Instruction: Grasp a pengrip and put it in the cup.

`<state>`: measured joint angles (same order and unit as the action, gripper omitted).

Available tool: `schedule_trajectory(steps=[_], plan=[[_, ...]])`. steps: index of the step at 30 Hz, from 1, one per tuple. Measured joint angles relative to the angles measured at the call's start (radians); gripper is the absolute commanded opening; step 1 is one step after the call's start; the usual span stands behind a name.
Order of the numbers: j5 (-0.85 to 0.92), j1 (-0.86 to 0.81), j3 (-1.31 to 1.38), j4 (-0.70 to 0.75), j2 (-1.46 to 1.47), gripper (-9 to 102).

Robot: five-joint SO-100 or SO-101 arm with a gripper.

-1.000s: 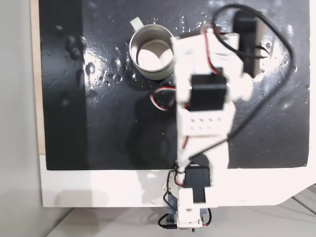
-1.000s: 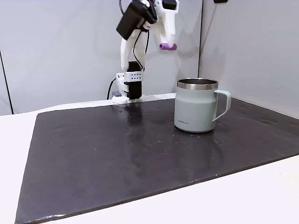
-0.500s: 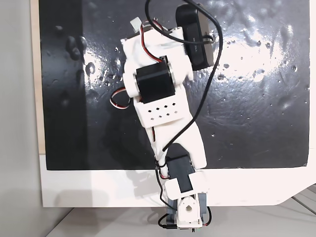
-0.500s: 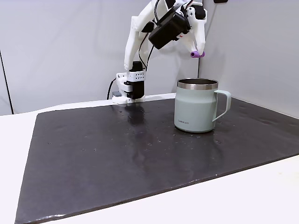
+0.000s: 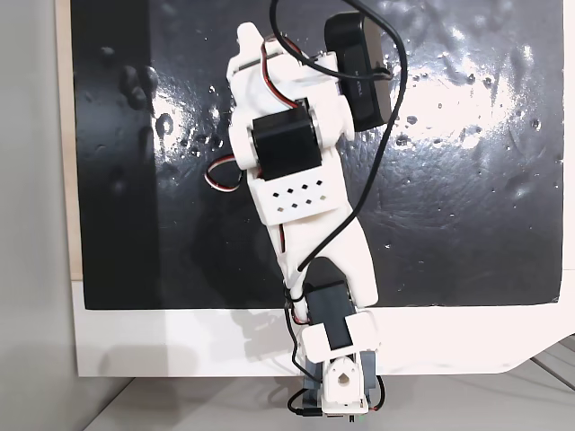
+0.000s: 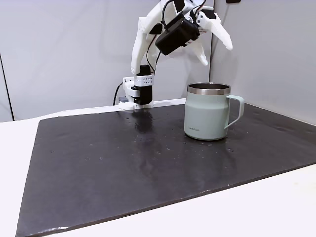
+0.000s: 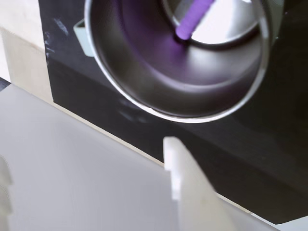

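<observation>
The cup (image 6: 207,113), a pale metal mug with its handle to the right, stands on the black mat. My gripper (image 6: 217,56) hangs just above its rim, jaws spread apart with nothing between them. In the wrist view I look down into the cup (image 7: 144,62), and the purple pengrip (image 7: 193,19) lies inside it near the pale bottom. One white finger (image 7: 185,187) juts in from the lower edge. In a fixed view from above, my arm (image 5: 287,153) covers the cup.
The black mat (image 6: 123,163) lies on a white table and carries scattered water droplets (image 5: 162,121). My arm's base (image 6: 138,91) stands at the mat's far edge. A grey wall rises close behind it.
The arm swung over the cup with the pengrip held. Between half a second ago and now the jaws opened, and the pengrip left them and now lies in the cup.
</observation>
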<state>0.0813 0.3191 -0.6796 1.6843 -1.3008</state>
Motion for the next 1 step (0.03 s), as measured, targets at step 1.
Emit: schedule_trajectory(steps=[1], plan=[[-0.005,0.0,-0.003,0.0,0.0,32]])
